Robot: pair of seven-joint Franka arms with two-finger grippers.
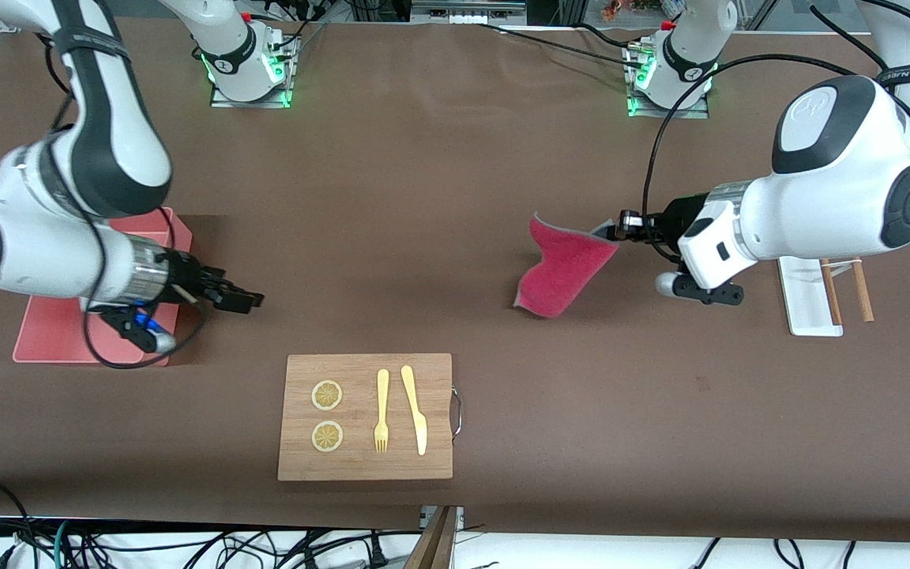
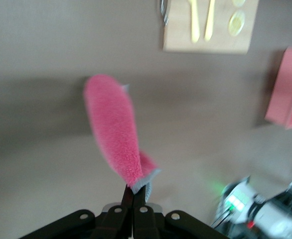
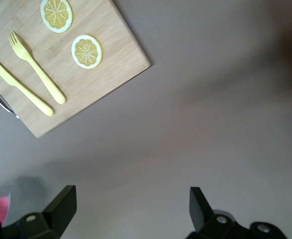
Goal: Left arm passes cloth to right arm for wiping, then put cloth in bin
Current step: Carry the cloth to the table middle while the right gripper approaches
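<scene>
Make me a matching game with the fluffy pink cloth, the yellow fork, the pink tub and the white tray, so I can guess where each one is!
Things:
1. soft crimson-pink terry cloth
2. yellow plastic fork
3. salmon-pink rectangular plastic bin
4. small flat white tray

Places:
A. on the table under the right arm
B. pinched in the shut left tool, hanging above the table
C. at the left arm's end of the table, holding wooden sticks
D. on the wooden cutting board, beside the yellow knife

Pairs: 1-B, 2-D, 3-A, 4-C
</scene>
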